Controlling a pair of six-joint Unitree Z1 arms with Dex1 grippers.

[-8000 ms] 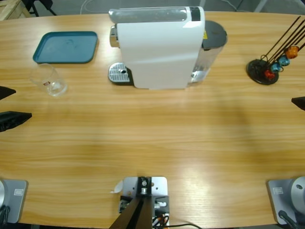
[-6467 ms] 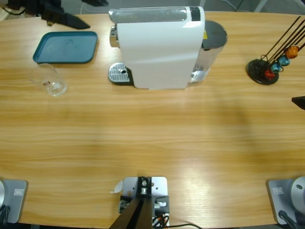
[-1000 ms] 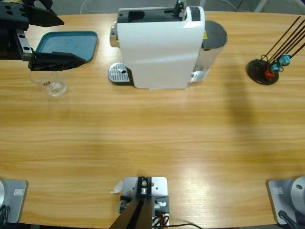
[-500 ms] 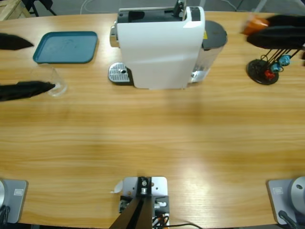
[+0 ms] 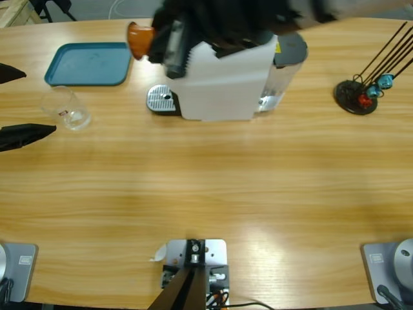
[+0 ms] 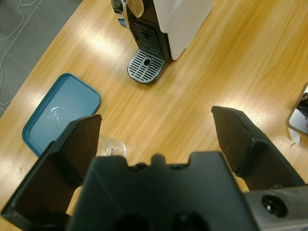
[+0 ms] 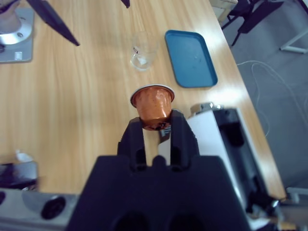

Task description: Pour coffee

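One long wooden table (image 5: 213,181) carries everything, and on it the white coffee machine (image 5: 219,84) is the biggest thing, standing at the far middle with its round metal drip grille (image 5: 161,100) on its left side. Across the machine's top reaches the right arm (image 5: 245,16), blurred in the high view. Next in size is the teal tray (image 5: 87,64), lying flat near the table's far left corner. The left end effector (image 6: 156,139) hovers at the table's left edge with its jaws spread wide and nothing between them. The right end effector (image 7: 156,130) is closed on a small orange capsule (image 7: 152,107), its silver rim facing outward, held in the air just left of the machine's top. A black capsule stand (image 5: 356,95) sits well to the right. A clear glass cup (image 5: 66,108) stands upright just in front of the tray; whether any coffee lies in it cannot be told.
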